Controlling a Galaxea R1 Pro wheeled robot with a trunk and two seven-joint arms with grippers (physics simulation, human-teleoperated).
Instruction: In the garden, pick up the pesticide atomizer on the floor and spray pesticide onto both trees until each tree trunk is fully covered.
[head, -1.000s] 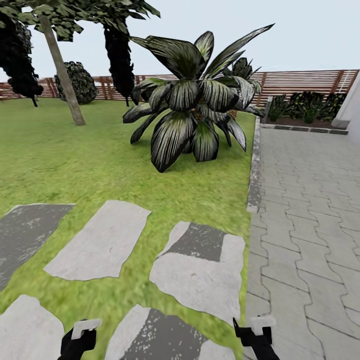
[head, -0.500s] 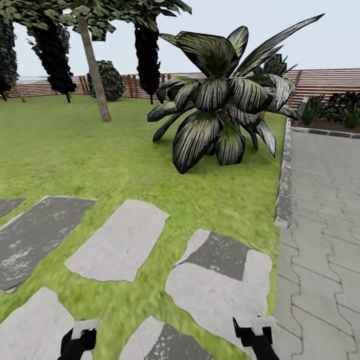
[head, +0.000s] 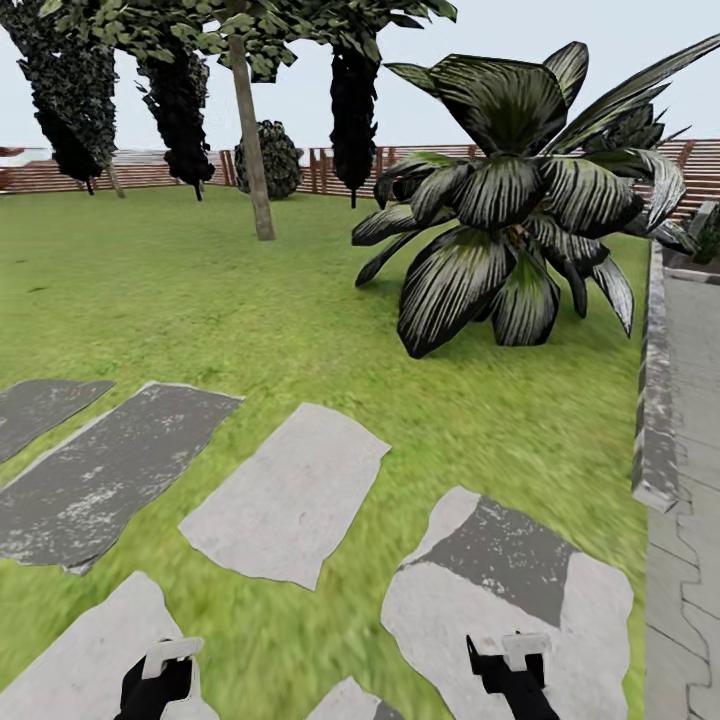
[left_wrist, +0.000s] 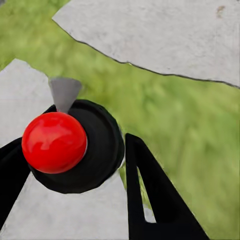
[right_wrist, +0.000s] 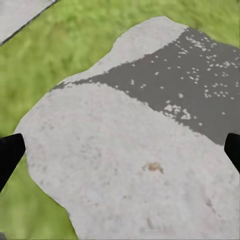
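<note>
Head view, garden. My left gripper (head: 158, 680) and right gripper (head: 510, 668) sit at the lower edge of the frame, over grey paving slabs (head: 290, 495) set in the green lawn (head: 200, 290).

One tree trunk (head: 252, 140), pale, bare and slightly leaning, stands in the upper left of the frame, well apart from both grippers; its leaves begin only at the top edge. Dark columnar trees (head: 353, 100) stand on either side of it, in front of the brown slatted fence (head: 150, 170). A broad-leaved striped bush (head: 510, 210) fills the upper right. A stone kerb (head: 655, 400) runs down the right edge, between the lawn and a paved path.

Left wrist view. The pesticide atomizer (left_wrist: 100, 150) lies in the lower left of the frame, between my two black fingers (left_wrist: 150, 195): a round black body carrying a glossy red ball (left_wrist: 54, 142), with a grey cone-shaped nozzle (left_wrist: 64, 92) projecting from its upper rim. One finger meets the body at the left edge of the frame, the other at its right side, so my left hand is narrow and holds the atomizer. Lawn and slabs lie behind it.

Right wrist view. My fingertips show only at the left and right edges of the frame; this hand is spread wide and holds nothing. A part-light, part-dark speckled slab (right_wrist: 125, 170) lies beyond them.
</note>
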